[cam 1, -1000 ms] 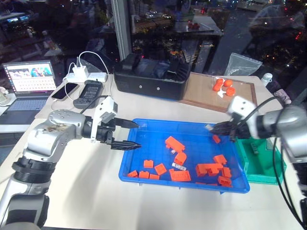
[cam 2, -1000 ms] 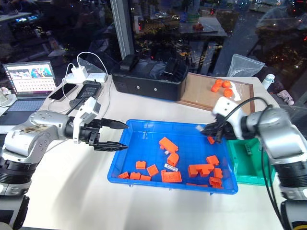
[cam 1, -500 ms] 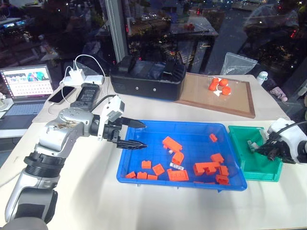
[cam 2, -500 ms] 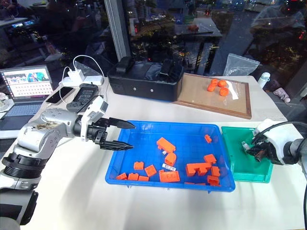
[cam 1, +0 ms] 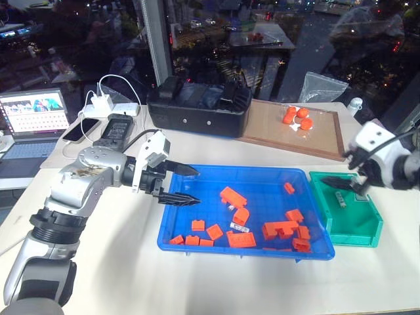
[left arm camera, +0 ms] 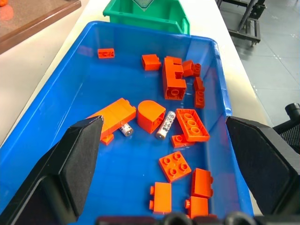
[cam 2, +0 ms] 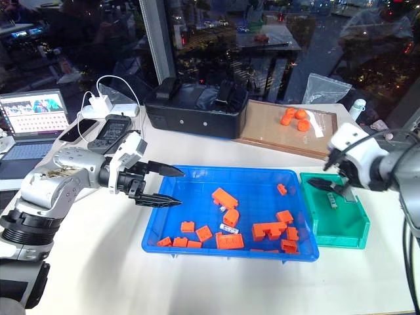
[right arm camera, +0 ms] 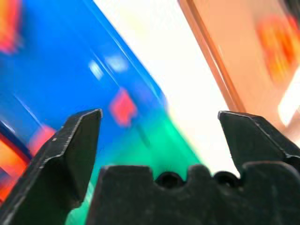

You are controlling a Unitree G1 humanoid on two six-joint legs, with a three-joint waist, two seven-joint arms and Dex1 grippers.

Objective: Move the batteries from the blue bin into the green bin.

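Green bin [cam 1: 357, 220] at 3 o'clock beside blue bin [cam 1: 197, 177] on bench [cam 1: 118, 262]; batteries [left arm camera: 165, 124] lie among bricks [cam 1: 233, 197] inside blue bin.

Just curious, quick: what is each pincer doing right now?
Left pincer: open, empty, over the blue bin.
Right pincer: open, empty.

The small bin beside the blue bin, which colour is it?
Green; the green bin shows best in the right eye view.

No legible txt, labels or nos. anywhere.
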